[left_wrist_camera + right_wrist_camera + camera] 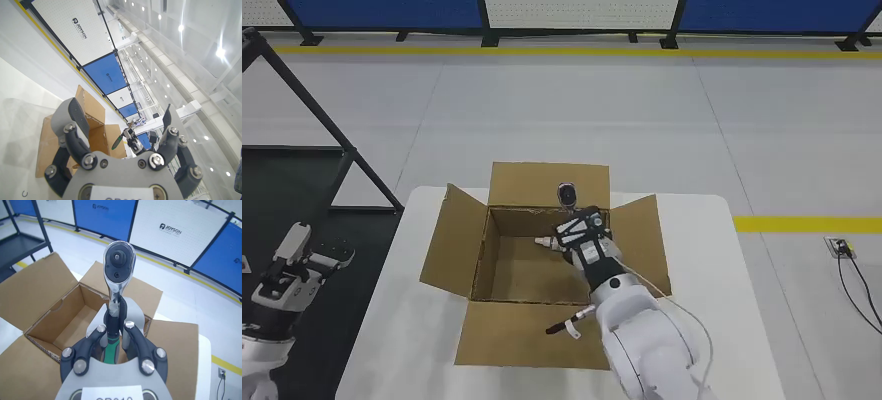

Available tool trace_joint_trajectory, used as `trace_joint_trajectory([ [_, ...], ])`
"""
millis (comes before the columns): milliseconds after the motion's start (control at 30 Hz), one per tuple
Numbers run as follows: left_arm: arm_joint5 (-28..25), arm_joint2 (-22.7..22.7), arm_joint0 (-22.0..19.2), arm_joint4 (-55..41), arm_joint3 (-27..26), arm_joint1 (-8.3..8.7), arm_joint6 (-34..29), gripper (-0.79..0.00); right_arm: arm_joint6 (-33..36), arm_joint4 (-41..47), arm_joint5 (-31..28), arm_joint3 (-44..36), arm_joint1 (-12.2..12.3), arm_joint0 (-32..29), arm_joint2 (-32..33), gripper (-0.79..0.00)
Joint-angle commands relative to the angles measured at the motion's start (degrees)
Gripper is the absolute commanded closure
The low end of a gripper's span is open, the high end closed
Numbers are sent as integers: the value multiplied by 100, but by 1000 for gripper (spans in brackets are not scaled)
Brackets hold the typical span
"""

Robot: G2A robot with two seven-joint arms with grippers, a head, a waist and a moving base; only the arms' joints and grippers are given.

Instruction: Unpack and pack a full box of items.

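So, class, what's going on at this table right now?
The right gripper is shut on the handle of a ratchet and holds it above the open cardboard box on the white table. The left gripper is open and holds nothing. It sits off to the side, beyond the table's edge.

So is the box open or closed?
Open. The box has all four of its flaps folded outward, so you can see right down inside.
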Motion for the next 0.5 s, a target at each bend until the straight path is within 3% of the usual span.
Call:
trace_joint_trajectory([
  [0,22,39,-19,31,-16,5,-35,-785,34,-116,143,-522,26,-311,165,0],
  [200,65,154,-125,112,-52,20,-98,-785,84,-724,602,-1979,102,-1398,569,0],
  [367,106,276,-218,192,-71,31,-138,-785,-144,-1094,1288,-1979,101,-1868,797,0],
  [467,118,348,-269,233,-82,36,-139,-785,274,-984,1142,-1979,114,-2020,1150,0],
])
